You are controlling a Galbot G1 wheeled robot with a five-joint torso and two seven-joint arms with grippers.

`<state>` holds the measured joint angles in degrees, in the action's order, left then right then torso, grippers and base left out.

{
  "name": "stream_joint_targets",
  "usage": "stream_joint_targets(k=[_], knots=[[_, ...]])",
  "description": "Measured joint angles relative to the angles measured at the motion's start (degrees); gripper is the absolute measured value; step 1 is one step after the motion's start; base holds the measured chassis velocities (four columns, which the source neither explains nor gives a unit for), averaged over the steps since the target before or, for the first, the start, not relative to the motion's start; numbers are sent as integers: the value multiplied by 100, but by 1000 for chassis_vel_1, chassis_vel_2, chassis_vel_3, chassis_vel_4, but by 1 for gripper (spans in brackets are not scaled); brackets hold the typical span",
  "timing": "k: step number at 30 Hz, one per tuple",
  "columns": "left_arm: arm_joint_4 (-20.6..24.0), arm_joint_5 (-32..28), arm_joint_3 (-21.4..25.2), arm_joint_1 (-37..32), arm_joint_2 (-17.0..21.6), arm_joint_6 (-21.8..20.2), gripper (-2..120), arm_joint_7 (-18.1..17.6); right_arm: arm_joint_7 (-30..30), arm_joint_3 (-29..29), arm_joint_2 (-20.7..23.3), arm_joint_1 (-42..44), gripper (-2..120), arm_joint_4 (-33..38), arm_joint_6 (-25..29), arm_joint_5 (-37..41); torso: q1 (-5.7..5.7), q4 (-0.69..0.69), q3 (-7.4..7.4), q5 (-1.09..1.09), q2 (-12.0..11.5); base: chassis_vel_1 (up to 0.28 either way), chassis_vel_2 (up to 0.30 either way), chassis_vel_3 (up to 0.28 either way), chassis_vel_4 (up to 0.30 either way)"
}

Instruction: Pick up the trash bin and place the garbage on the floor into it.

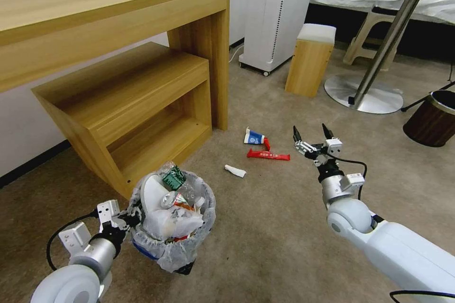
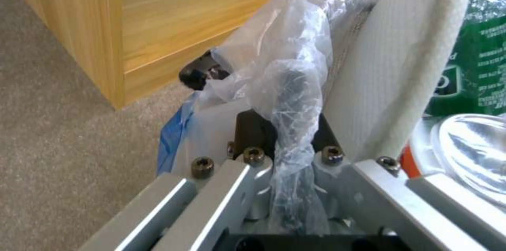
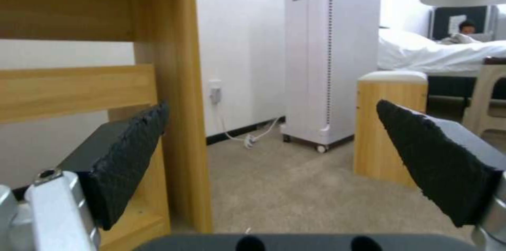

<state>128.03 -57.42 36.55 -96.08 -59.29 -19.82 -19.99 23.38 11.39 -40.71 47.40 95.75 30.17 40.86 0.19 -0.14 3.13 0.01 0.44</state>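
Observation:
The trash bin, black with a crinkled plastic liner, hangs just above the beige floor at lower left. My left gripper is shut on its rim and liner. Inside lie a white slipper, a green packet and wrappers. On the carpet ahead lie a red bar wrapper, a blue-white tube and a crumpled white wrapper. Held in the air to the right of the red wrapper, my right gripper is open with nothing between its fingers.
A wooden desk with a low shelf unit stands at left. Behind the litter are a white tower appliance, a small wooden stool and a round table's metal base. A dark wood-grain bin sits far right.

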Motion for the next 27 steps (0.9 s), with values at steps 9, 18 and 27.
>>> stream_joint_targets(k=[9, 18, 27], knots=[[20, 54, 21, -59, -80, 3, 3, -2, -46, 29, -53, -1, 100, -147, 91, -166, 0, 0, 0, 0, 0, 0, 0, 0, 0], [3, 104, -19, -47, -132, 6, 3, -2, -147, 46, -73, 2, 100, -276, 203, -169, -1, -1, -1, -1, 0, -10, 7, 6, -5], [-19, 102, -24, -12, -129, 13, 3, 0, -199, 125, -93, -115, 100, -326, 218, -115, -1, 0, 0, -2, 0, -166, 169, 165, -153]])
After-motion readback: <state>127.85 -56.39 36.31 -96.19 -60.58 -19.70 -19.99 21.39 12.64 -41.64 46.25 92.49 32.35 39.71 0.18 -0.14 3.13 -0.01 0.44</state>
